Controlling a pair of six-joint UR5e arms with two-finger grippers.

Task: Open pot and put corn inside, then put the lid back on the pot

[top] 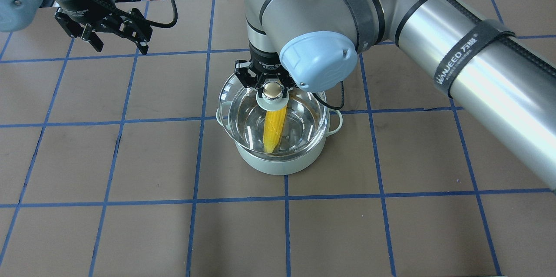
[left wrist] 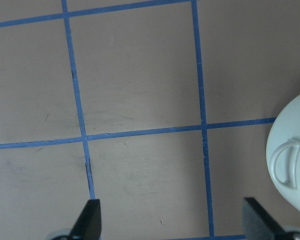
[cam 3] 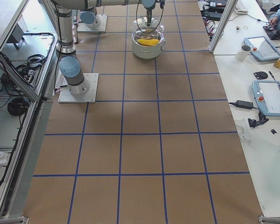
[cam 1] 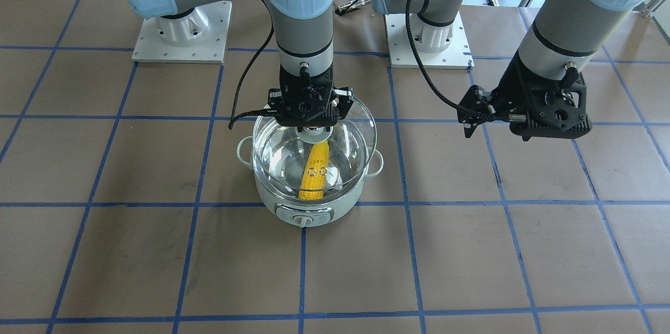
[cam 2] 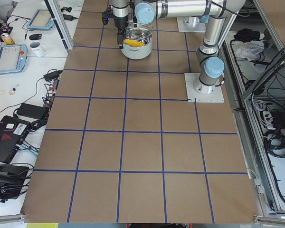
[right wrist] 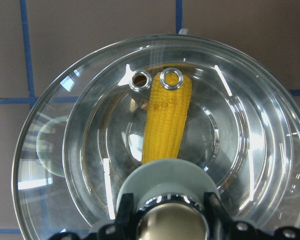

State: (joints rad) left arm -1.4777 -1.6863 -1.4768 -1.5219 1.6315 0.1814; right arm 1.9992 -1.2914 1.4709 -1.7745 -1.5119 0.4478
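Note:
The mint-green pot [cam 1: 293,209] stands mid-table, also in the overhead view [top: 282,165]. The yellow corn [cam 1: 315,177] lies inside it, seen through glass in the overhead [top: 274,131] and right wrist views [right wrist: 167,125]. My right gripper [cam 1: 313,132] is shut on the knob of the clear glass lid [cam 1: 358,124] and holds it just over the pot, shifted slightly toward the robot's side [top: 234,107]. The right wrist view shows the lid rim [right wrist: 65,150] off-centre from the pot's rim. My left gripper [top: 119,47] is open and empty, off to the pot's left; its wrist view shows the pot's handle [left wrist: 285,160].
The two arm bases [cam 1: 180,35] [cam 1: 426,41] stand at the robot's side of the table. Blue tape lines grid the brown table top [top: 130,225]. Side benches hold tablets and a mug [cam 3: 245,51] beyond the table's edge.

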